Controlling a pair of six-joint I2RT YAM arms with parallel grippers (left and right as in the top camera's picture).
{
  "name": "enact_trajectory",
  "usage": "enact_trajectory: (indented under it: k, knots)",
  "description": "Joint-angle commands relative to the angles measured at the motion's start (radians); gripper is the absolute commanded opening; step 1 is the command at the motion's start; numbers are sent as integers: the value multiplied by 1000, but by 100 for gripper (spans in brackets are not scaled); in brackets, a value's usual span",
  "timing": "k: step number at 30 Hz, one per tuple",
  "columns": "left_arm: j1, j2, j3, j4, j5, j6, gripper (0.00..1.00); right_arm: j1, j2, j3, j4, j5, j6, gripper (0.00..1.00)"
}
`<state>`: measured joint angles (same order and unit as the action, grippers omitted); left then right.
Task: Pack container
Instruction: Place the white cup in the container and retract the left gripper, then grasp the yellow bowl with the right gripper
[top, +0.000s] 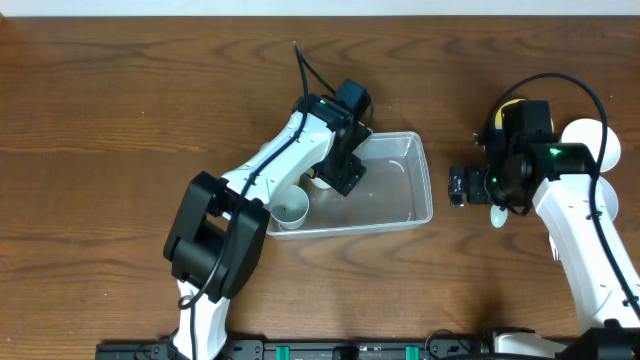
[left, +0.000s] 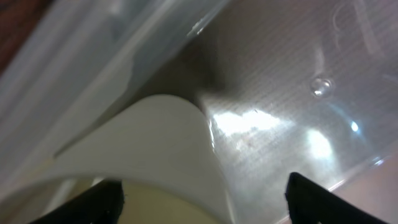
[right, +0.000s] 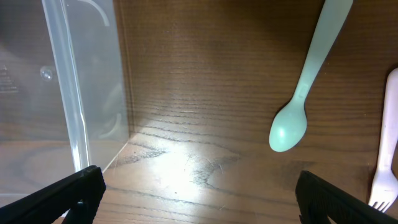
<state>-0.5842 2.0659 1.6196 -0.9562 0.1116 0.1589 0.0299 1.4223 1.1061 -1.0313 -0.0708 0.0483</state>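
Observation:
The clear plastic container (top: 405, 205) lies at the table's middle. My left gripper (top: 335, 178) is down inside its left half. In the left wrist view the left gripper (left: 205, 193) is open, its fingers straddling the wall of a white cup with a yellowish inside (left: 155, 143) that rests on the container floor (left: 280, 93); the cup also shows in the overhead view (top: 318, 181). A white cup (top: 291, 210) stands in the container's front left corner. My right gripper (top: 458, 186) is open and empty over bare wood, just right of the container wall (right: 68, 93).
A mint green spoon (right: 305, 93) and a pale pink fork (right: 385, 162) lie on the table right of my right gripper (right: 199, 180). White bowls (top: 590, 145) stand at the far right, partly behind the right arm. A yellow item (top: 510, 103) shows behind that arm.

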Motion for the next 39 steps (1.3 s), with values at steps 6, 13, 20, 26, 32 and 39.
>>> enact_trajectory:
  k: [6,13,20,26,32,39]
  knots:
    - [8,-113,222,-96,-106,2,97,2,5,17,-5,7,10,99]
    - [84,-258,252,-117,-109,-32,98,2,5,17,-3,-40,10,99]
    - [311,-374,251,-179,-108,-171,98,0,-45,107,11,27,27,99]
    - [518,-485,220,-227,0,-187,98,-7,-42,366,52,178,4,99]
    - [576,-631,25,-201,5,-194,98,-84,100,534,47,175,-79,99]
    - [575,-814,-298,-63,5,-244,98,-130,335,554,60,171,-134,99]
